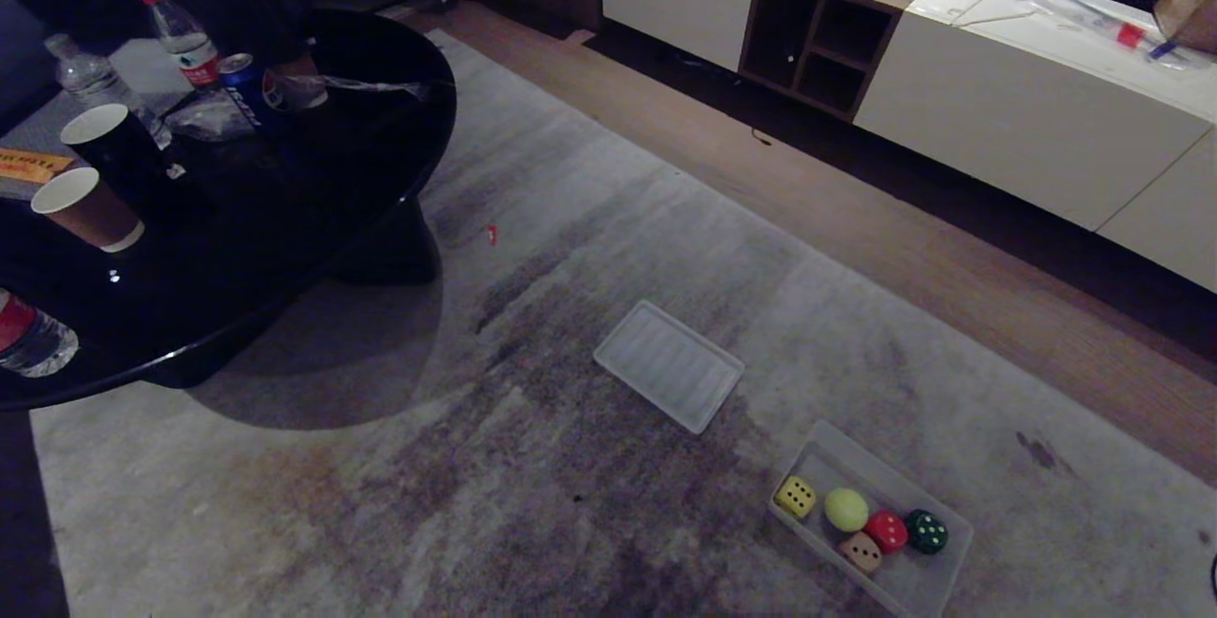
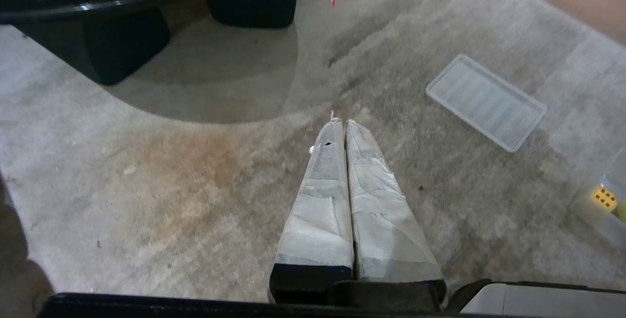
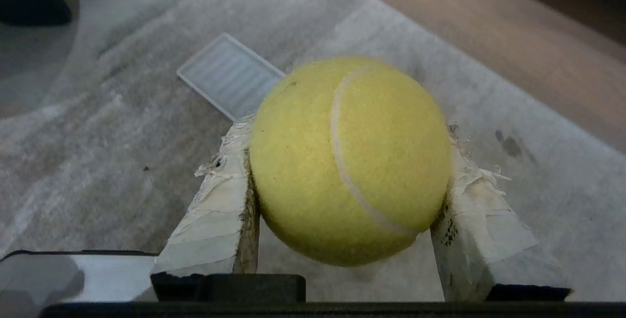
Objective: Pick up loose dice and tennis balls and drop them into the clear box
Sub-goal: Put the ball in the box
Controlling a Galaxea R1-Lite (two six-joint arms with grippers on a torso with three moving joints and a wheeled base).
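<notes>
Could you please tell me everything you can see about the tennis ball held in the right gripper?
The tennis ball is a fuzzy yellow-green sphere with a pale curved seam running across it. It sits clamped in the right gripper, pressed on both sides by tape-wrapped fingers whose tape is frayed at the edges. It hangs clear above the grey carpet, touching nothing else.
</notes>
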